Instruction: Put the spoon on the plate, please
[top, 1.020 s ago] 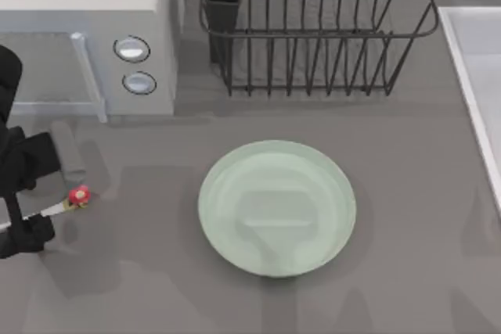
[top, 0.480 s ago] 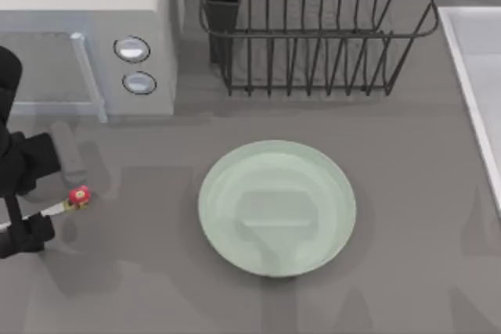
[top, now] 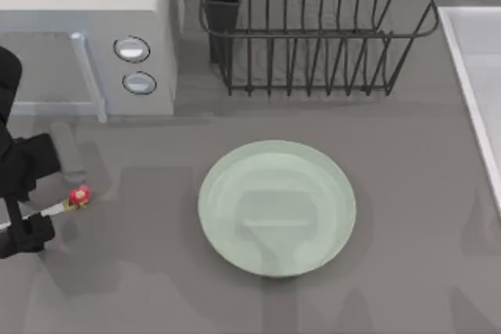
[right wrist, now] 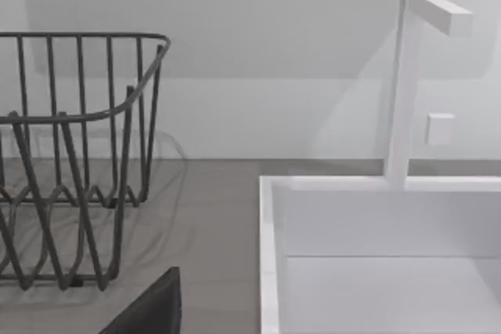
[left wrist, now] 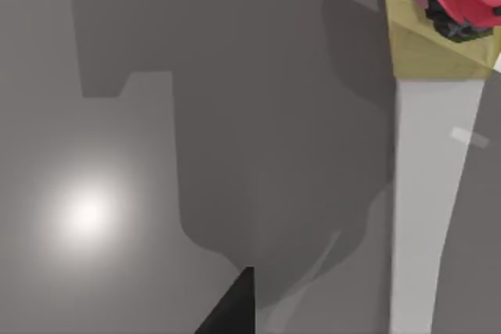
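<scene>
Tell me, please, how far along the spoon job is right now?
Early stage. The left tool straddles the spoon at the table's left edge, its red knob poking out; whether it grips yet is unclear. The plate holds nothing. Lifting, carrying and placing remain.

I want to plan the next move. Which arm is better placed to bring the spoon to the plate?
Left. The left claw straddles the spoon at the table's left edge, the handle between its fingers; the plate lies further right, at the centre. The right arm's camera faces the dish rack and sink, away from the spoon.
</scene>
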{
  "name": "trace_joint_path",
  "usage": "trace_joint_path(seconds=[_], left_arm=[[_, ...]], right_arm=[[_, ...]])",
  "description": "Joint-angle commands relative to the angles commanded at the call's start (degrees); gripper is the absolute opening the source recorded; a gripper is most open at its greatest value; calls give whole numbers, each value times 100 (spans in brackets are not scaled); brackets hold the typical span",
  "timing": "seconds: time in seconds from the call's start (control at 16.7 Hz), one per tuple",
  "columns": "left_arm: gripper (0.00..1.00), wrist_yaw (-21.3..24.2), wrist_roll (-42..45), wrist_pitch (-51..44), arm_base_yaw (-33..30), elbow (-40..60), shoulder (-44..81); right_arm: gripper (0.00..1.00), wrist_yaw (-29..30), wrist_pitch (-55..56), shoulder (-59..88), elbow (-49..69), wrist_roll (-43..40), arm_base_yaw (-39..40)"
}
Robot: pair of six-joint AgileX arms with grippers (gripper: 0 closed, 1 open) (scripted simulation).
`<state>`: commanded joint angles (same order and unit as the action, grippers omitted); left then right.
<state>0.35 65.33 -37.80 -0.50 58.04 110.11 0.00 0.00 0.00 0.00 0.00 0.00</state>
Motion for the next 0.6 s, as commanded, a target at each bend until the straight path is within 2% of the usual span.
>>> trace_joint_path(seconds=[0.42,0.48,0.6], left_arm=[[0,0,0,0,0,0,0],[0,13,-78,-447,22,91,-365],[0,12,-70,-517,16,167,-413]], right_arm=[[100,0,0,0,0,0,0],[100,0,0,0,0,0,0],[100,0,0,0,0,0,0]])
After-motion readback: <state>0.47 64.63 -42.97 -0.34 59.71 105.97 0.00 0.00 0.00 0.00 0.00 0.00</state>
